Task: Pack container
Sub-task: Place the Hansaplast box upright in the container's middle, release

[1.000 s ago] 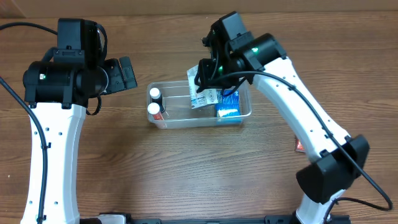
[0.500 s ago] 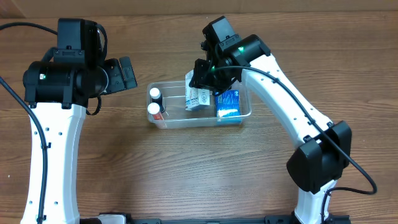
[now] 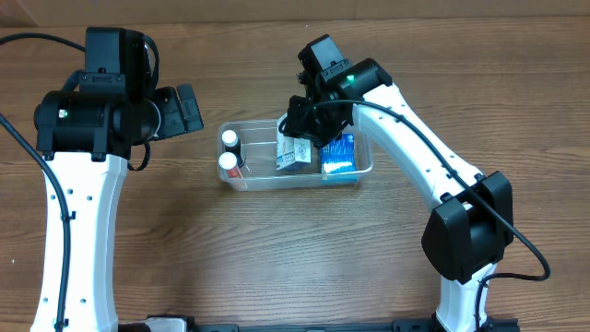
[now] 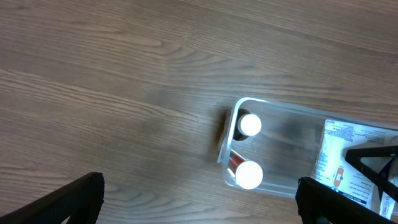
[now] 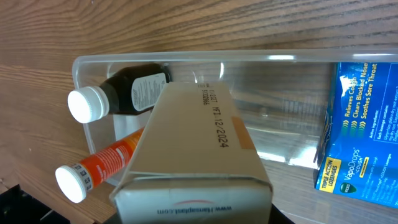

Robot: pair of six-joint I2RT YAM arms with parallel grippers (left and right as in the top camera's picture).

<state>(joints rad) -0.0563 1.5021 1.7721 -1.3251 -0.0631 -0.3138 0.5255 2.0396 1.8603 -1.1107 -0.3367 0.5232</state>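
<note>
The clear plastic container (image 3: 267, 183) sits mid-table; it also shows in the left wrist view (image 4: 273, 106) and the right wrist view (image 5: 186, 58). Inside lie a dark bottle (image 5: 134, 93) and an orange bottle (image 5: 99, 163), both white-capped, at its left end, and a blue lozenge box (image 3: 337, 155) at its right end. My right gripper (image 3: 310, 124) is shut on a white carton (image 3: 293, 151), held tilted over the container's middle (image 5: 193, 143). Whether the carton touches the floor I cannot tell. My left gripper (image 3: 189, 109) is open and empty, left of the container.
A small red-orange item (image 3: 442, 217) lies on the wood table at the right, hidden by the right arm. Bare wood table (image 4: 124, 74) surrounds the container.
My right gripper has lowered the white carton toward the container's middle. The left arm has not moved.
</note>
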